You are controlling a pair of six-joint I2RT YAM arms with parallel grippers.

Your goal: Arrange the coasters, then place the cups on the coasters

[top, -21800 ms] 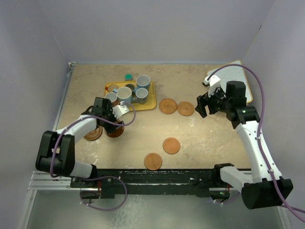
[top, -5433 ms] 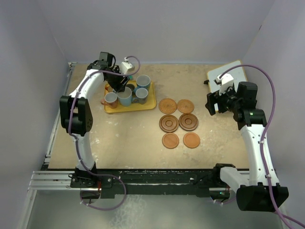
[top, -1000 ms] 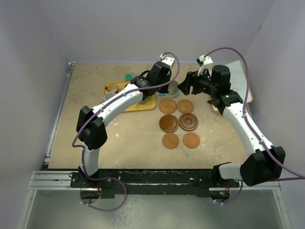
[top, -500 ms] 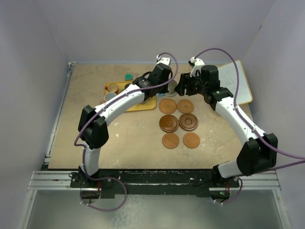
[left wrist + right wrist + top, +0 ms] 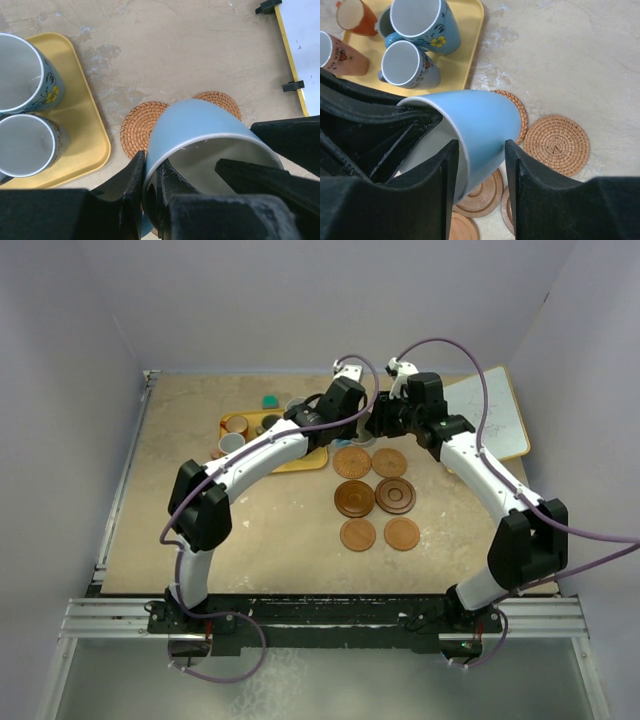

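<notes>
cup (image 5: 344, 61) lettering illegible, no other text

1. Both arms meet above the back pair of woven round coasters (image 5: 389, 462); the left gripper (image 5: 148, 172) and right gripper (image 5: 480, 150) crowd one light blue cup (image 5: 480, 122), closing off that spot from above.
2. Just left, the yellow rectangular tray (image 5: 470, 35) holds upright mugs (image 5: 415, 20), blocking a low sideways pass.
3. The four nearer flat brown disc coasters (image 5: 402, 533) and the beige tabletop (image 5: 260, 530) in front lie open from above.

From above, the left gripper (image 5: 149, 176) and right gripper (image 5: 481, 148) hide the cup (image 5: 480, 115) almost fully. The cup covers part of one coaster (image 5: 520, 117). Whether the right gripper presses it is unclear.
</notes>
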